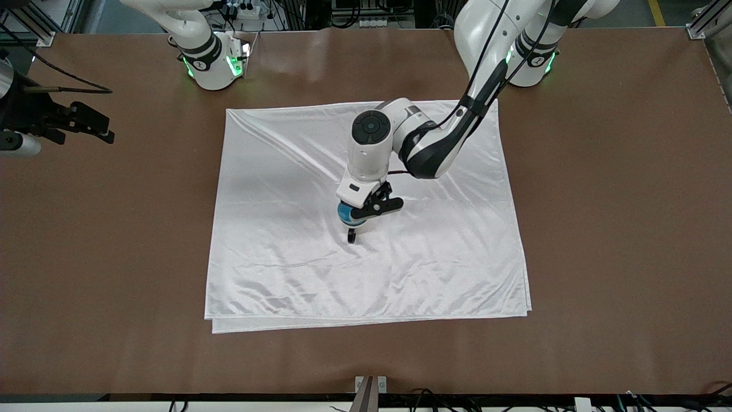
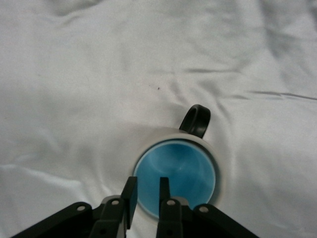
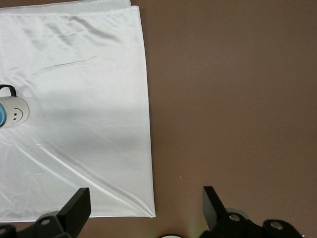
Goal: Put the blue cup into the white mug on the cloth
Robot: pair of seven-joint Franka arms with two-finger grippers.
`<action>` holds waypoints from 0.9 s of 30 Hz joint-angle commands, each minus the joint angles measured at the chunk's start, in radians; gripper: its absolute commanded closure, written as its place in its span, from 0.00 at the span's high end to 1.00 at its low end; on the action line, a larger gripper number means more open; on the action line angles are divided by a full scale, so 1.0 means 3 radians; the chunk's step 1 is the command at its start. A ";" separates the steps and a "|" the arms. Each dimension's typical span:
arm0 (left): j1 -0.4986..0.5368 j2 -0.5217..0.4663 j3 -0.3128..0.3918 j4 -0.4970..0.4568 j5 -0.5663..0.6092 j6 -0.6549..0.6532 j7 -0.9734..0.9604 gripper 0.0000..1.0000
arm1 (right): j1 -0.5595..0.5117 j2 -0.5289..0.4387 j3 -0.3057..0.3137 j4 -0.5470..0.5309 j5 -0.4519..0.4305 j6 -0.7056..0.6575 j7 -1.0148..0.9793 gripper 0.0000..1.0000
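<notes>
Nearest the front camera, the table (image 1: 366,360) is showing bare brown surface, and on it the cloth (image 1: 286,274) is lying spread with its folded double edges along that near side. Directly under the left gripper (image 1: 366,213) the white mug (image 2: 148,141) is standing upright on the cloth, its dark loop handle (image 2: 196,120) sticking out sideways. The blue cup (image 2: 183,178) is sitting inside the mug, its light blue inside filling nearly the whole opening, with only a thin cream rim showing around it.

In the left wrist view the left gripper's fingers (image 2: 130,198) are standing a narrow gap apart, straddling the cup's wall at the edge closest to the wrist. Whether they are pinching that wall or have just let go cannot be told from the pictures.

The right gripper (image 3: 146,203) is waiting over bare table well off toward the right arm's end, its fingers spread wide and holding nothing; the mug is showing small at the edge of its wrist view.

Judging by how things are lying, the cup looks seated and the step in hand is the release. To do it well, the left gripper should be spreading enough that both fingers clear the cup's wall before any lift, then rising straight up. A slanted or early pull could drag the cup out again or tip the mug on the slippery, wrinkled cloth.
</notes>
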 commanded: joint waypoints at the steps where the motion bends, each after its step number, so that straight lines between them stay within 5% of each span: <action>1: -0.0027 0.0000 0.0060 0.0036 0.0047 -0.0019 -0.0138 1.00 | -0.0038 0.0045 0.0023 0.0076 0.0048 -0.0045 0.0042 1.00; 15: 0.0065 -0.0419 0.0208 0.0066 0.0052 -0.0157 -0.0102 1.00 | -0.0043 0.0045 0.0018 0.0075 0.0048 0.0006 0.0042 1.00; 27: 0.0264 -0.0951 0.0295 0.0066 0.0108 -0.0837 0.0127 1.00 | -0.0028 0.0045 0.0033 0.0096 0.0058 0.0129 0.0042 1.00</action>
